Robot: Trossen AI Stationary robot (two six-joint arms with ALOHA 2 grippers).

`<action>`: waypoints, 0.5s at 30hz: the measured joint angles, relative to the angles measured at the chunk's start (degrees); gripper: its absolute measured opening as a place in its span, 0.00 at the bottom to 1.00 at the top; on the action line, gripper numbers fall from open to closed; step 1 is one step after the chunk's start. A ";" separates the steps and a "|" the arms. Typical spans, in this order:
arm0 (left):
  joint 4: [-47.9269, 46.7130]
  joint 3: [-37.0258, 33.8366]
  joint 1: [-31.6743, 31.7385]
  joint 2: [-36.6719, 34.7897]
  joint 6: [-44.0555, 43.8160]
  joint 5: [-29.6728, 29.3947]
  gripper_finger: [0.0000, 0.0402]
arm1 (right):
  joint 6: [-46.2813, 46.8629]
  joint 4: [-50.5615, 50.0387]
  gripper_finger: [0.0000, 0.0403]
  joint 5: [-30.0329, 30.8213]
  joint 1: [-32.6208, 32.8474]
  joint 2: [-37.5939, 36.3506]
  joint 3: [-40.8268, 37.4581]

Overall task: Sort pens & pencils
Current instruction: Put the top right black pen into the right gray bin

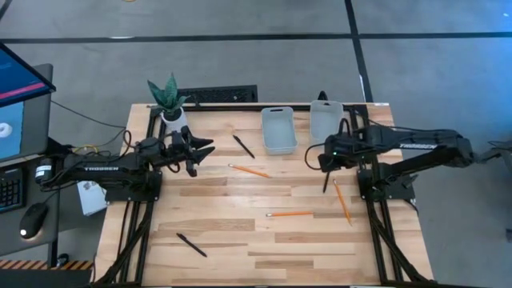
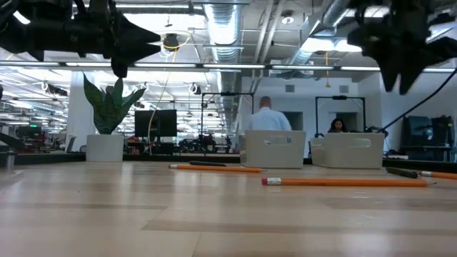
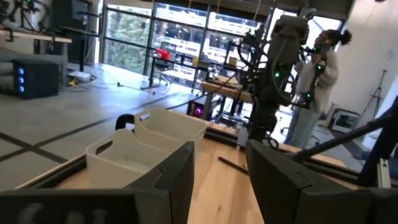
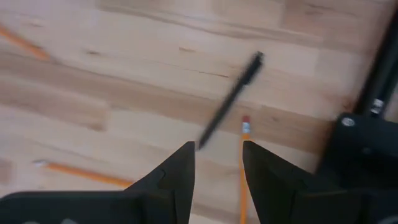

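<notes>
The right gripper (image 1: 326,158) hangs released above the table (image 1: 240,240), just beside the right bin (image 1: 326,120), its arm reaching in level from the right. A black pen (image 1: 326,182) lies below it, running away from the bin, beside an orange pencil (image 1: 342,202). The left gripper (image 1: 200,152), also released, waits beside the plant (image 1: 168,96); its arm reads "TROSSEN".

Black pens (image 1: 243,146), seemingly orange pencils (image 1: 291,214)

"TROSSEN" on left arm (image 1: 100,169)
</notes>
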 joint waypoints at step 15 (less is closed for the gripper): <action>-1.20 0.00 0.02 0.00 -0.04 -0.55 0.34 | 5.29 18.52 0.39 -0.05 -3.05 -11.83 -21.12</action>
